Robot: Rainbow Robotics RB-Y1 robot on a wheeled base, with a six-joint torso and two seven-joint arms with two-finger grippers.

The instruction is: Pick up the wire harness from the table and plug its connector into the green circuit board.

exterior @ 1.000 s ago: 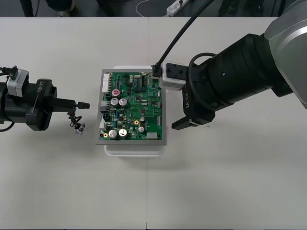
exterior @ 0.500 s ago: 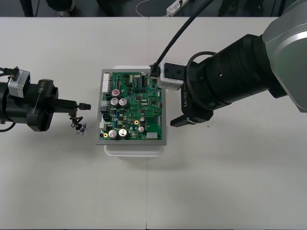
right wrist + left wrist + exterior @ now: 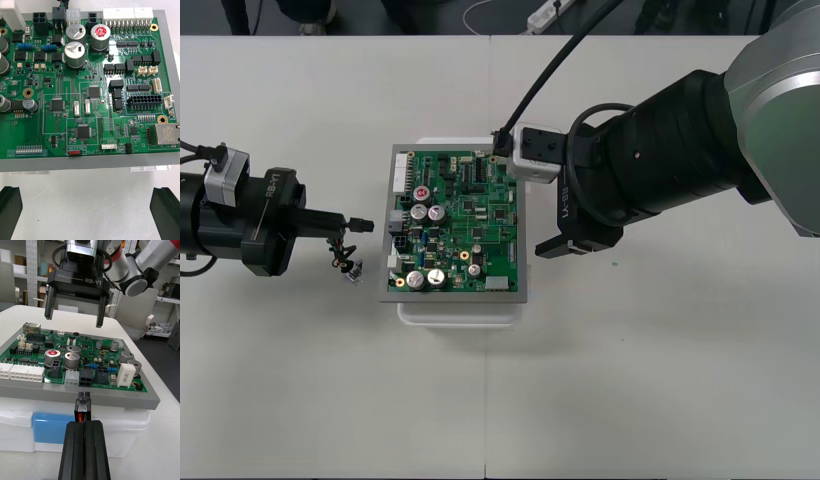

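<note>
**Plug held just short of the board, not yet in.**
The board lies between the two grippers. The right gripper hangs over the side farthest from the left jaws, released and empty, likely ready to steady it. The left gripper reaches in level, clenched on the harness. Its plug juts ahead of the jaws, aimed at a black header.

Circuit board sat on base, mid-table. Left gripper stood left of board, clamped on plug; plug just short of board's left edge. Socket hung beside fingers. Right gripper hovered spread at board's right edge.
</note>
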